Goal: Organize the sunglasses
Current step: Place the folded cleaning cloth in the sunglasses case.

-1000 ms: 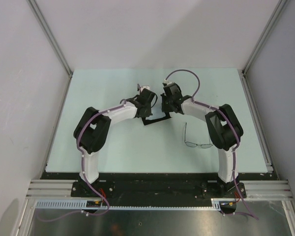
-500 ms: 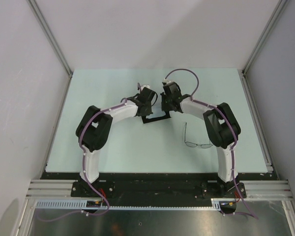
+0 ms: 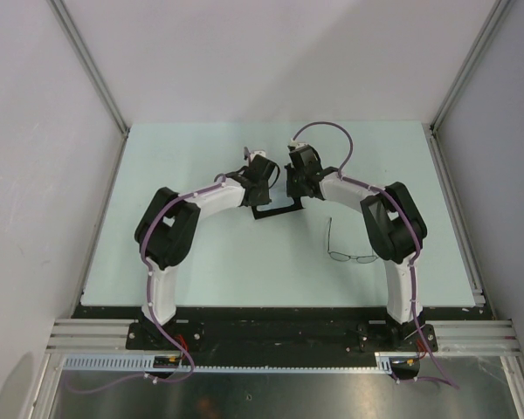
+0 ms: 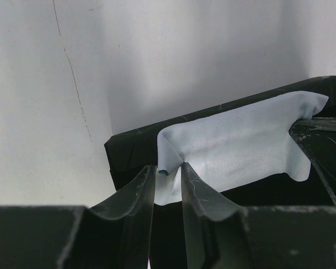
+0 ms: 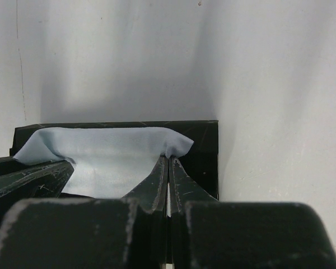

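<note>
at the middle of the surface point(image 3: 236, 271), both grippers met over the black case point(image 3: 275, 212), which had the blue cloth point(image 4: 235, 140) spread across its top. the right gripper point(image 5: 168, 159) was clamped tight on one corner of the cloth, its jaws pressed together with the fabric puckered at the tips. the left gripper point(image 4: 168, 167) stood narrowly parted, and the opposite corner curled loose in the gap between its fingers rather than being pinched. the sunglasses point(image 3: 351, 257) lay apart from all this on the bare surface nearer the front edge, just beside the elbow of the right arm point(image 3: 393, 223). at least one temple stretched out toward the far side, and neither gripper touched them.

judged from this, the step in hand was laying the cloth on the case, with the sunglasses not yet dealt with. whether the case lay open or closed under the cloth could not be told. the next move likely called for the right gripper to free its corner too, without dragging the cloth off, and for both to lift clear. one gripper would then have to reach for the thin wire frame, which lay flat and would need a careful low pinch.
</note>
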`<action>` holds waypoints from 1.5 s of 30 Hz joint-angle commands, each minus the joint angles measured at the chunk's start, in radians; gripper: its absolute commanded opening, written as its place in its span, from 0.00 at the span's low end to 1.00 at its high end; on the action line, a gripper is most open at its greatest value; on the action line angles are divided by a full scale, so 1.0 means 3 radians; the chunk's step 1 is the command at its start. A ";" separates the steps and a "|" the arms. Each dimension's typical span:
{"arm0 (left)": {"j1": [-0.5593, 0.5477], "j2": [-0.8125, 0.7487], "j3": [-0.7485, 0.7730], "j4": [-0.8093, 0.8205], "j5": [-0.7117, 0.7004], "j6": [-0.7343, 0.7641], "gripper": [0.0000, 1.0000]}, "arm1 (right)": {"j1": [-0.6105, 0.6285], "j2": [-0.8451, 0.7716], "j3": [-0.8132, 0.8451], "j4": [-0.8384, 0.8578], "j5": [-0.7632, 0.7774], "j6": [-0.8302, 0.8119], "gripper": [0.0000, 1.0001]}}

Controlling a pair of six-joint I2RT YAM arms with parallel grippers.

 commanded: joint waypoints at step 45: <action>0.0087 -0.0130 0.0132 0.0146 0.0065 0.0051 0.27 | -0.0058 0.0084 0.0125 0.0014 0.0051 0.0061 0.00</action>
